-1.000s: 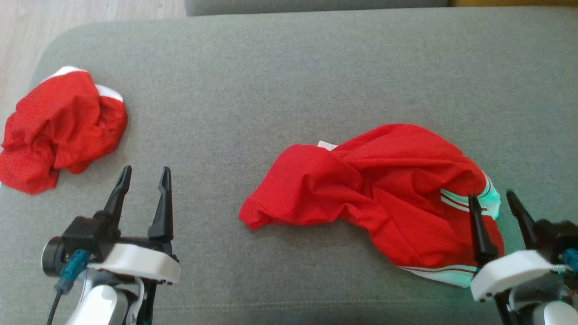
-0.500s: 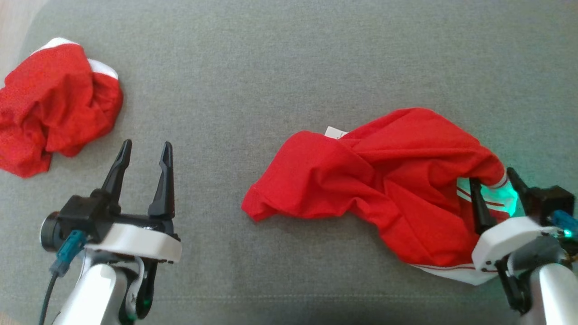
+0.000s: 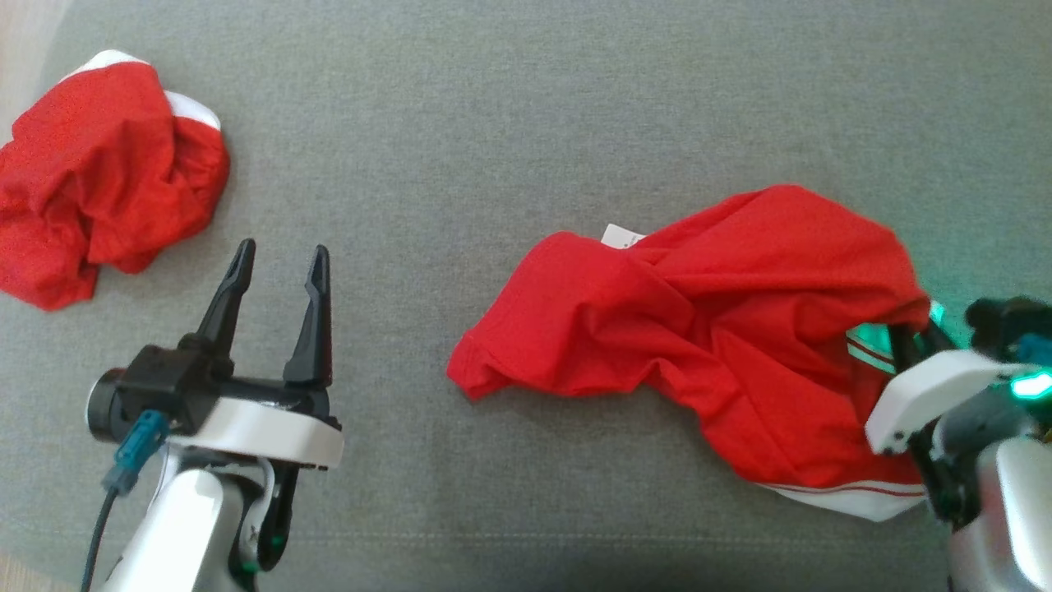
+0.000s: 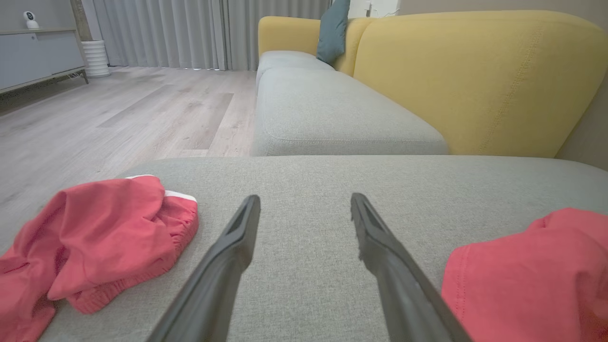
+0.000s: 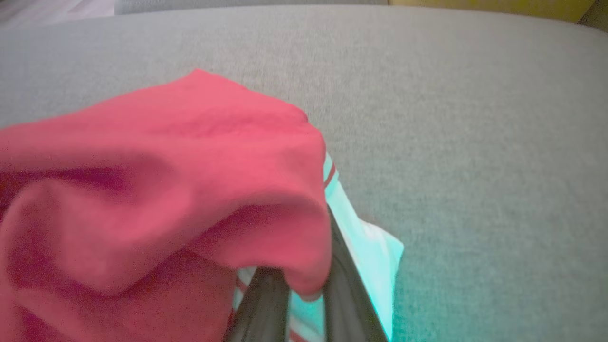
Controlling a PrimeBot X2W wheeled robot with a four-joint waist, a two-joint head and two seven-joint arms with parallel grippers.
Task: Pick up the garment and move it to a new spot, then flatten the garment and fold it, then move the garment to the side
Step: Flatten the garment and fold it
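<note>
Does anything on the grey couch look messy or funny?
Yes. The red garment at the right lies twisted and bunched, not flat, with the right gripper pinching its edge. A second red garment sits crumpled in a heap at the cushion's left edge.

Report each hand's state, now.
Left hand: open, holding nothing.
Right hand: closed on the red garment, at its striped edge.
</note>
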